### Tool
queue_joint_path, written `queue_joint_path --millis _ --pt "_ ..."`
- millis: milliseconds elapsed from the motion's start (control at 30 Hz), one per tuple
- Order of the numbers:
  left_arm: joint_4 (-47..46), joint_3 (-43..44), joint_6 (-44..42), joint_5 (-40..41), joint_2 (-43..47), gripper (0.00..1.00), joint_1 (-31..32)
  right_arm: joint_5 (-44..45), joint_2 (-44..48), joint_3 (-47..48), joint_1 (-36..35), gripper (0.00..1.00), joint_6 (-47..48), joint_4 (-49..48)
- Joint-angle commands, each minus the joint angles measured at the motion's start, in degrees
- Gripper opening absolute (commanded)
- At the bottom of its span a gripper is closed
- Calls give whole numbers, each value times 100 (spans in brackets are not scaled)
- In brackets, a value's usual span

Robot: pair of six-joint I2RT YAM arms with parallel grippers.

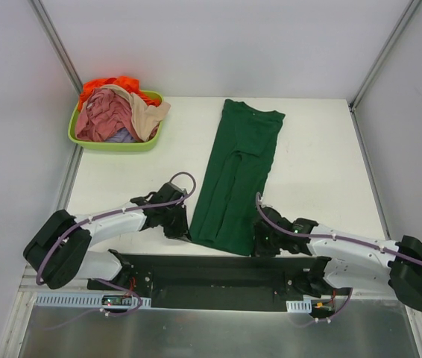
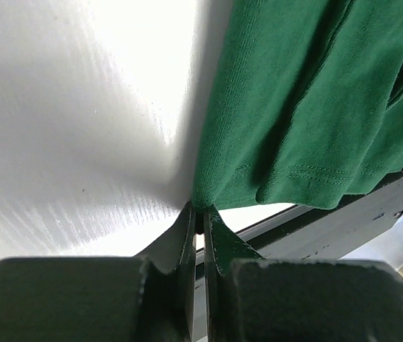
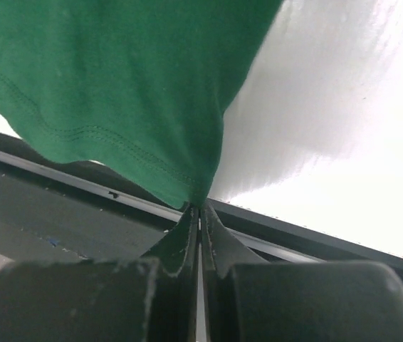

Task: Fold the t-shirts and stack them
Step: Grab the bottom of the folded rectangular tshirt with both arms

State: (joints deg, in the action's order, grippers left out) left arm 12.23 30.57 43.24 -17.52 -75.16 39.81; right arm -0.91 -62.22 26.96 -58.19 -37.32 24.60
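A dark green t-shirt [image 1: 239, 171] lies folded lengthwise into a long strip down the middle of the white table [image 1: 323, 164]. My left gripper [image 1: 184, 230] is shut on its near left hem corner [image 2: 208, 194]. My right gripper [image 1: 259, 245] is shut on its near right hem corner [image 3: 194, 187]. Both corners sit at the table's near edge. Pink, orange, beige and lavender t-shirts [image 1: 118, 112] lie heaped in the lime-green tub [image 1: 114, 143] at the back left.
A black base rail [image 1: 218, 272] runs along the near edge under both grippers and shows in the left wrist view [image 2: 344, 214] and the right wrist view [image 3: 59, 199]. White walls enclose the table on three sides.
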Motion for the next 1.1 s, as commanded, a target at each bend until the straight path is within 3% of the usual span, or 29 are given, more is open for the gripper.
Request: queue_joint_path --millis 0,200,333,533,667,833,1067 --pt "122 -218 -35 74 360 0 35 -137 420 -252 -157 1 14 -420" --pt "139 -534 105 -208 914 0 114 -488 693 -411 -578 0 102 -808" --pt "279 -780 404 -462 1467 0 185 -568 553 -87 -1280 0 199 -693" --pt "1825 -526 229 91 2847 0 211 -849 412 309 -2011 0 348 -685" --pt "1924 -350 141 90 3358 0 211 -824 517 520 -2038 0 655 -597" --pt "1950 -139 -35 372 3218 0 211 -700 623 495 -2012 0 779 -482" --pt "2047 -507 -36 47 2550 0 211 -954 114 468 -1994 0 823 -526"
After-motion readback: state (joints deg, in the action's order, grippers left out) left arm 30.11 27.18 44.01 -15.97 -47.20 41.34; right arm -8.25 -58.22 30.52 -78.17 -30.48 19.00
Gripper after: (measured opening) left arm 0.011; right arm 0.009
